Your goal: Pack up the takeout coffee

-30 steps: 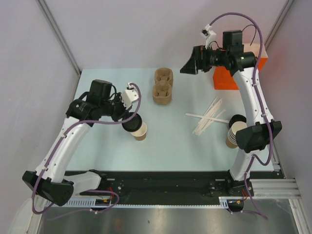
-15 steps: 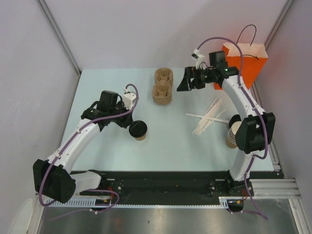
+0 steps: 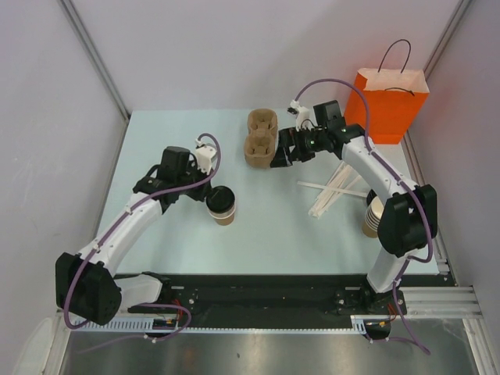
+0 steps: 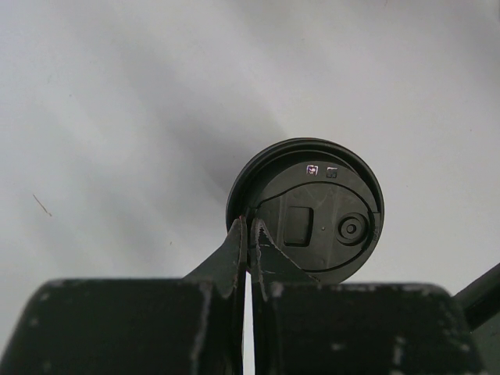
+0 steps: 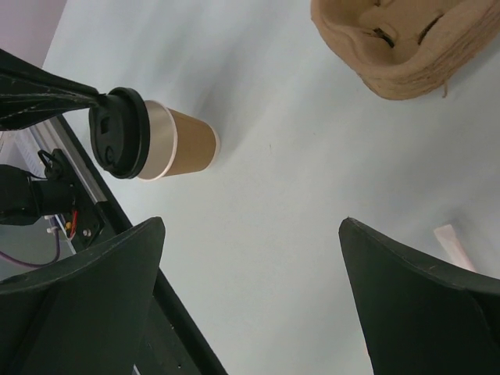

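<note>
The coffee cup [image 3: 222, 206] stands upright on the desk [image 3: 273, 230], well apart from the cardboard carrier [image 3: 261, 139]. The left fingers [image 4: 233, 251] are closed, tips against the lid's rim. The right fingers [image 5: 94, 285] are spread wide near the carrier, holding nothing.

The left end effector [image 3: 205, 191] touches the lid of the takeout coffee [image 3: 222, 206]; the right end effector [image 3: 279, 155] hangs beside the pulp carrier [image 3: 261, 139].

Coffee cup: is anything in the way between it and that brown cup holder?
Nothing visible does. Bare table lies between the cup and the carrier. The right claw, open, hangs just beside the carrier's right edge, off that line.
</note>
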{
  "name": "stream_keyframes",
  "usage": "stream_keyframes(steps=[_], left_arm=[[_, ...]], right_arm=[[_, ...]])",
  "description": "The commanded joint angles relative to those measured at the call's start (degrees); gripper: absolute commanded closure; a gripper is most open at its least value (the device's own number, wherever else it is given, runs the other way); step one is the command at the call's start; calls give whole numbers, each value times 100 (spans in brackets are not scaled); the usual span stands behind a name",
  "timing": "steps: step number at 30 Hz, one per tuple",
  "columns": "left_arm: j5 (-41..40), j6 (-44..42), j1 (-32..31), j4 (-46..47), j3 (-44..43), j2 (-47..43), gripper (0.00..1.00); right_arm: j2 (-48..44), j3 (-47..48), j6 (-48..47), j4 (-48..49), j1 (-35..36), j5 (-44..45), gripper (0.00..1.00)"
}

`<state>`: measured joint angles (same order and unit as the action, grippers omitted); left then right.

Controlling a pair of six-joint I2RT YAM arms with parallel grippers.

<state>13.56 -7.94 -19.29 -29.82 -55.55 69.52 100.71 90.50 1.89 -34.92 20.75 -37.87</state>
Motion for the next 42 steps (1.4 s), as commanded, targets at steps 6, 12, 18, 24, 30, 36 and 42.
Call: stream_keyframes(steps=[6,12,18,24,30,36,42], left_arm=[[-73,100,39,117,123,88,100],[-73,135,39,117,141,185,100],[-99,135,39,126,97,308,100],[-64,100,13,82,79,352,100],[-38,83,-14,82,62,413,100],[41,39,-57,38,9,387,100],[94,56,-84,12,-26,352,94]], right_arm=[[-280,-147,31,372,227,7,0],[-262,-147,13,345,227,25,0],[-236,-147,-22,319,192,-19,0],[-209,-138,-13,327,140,-10,0],[-183,-147,-4,328,113,-19,0],[-174,-147,-31,319,96,-1,0],[-157,-138,-31,327,96,-19,0]])
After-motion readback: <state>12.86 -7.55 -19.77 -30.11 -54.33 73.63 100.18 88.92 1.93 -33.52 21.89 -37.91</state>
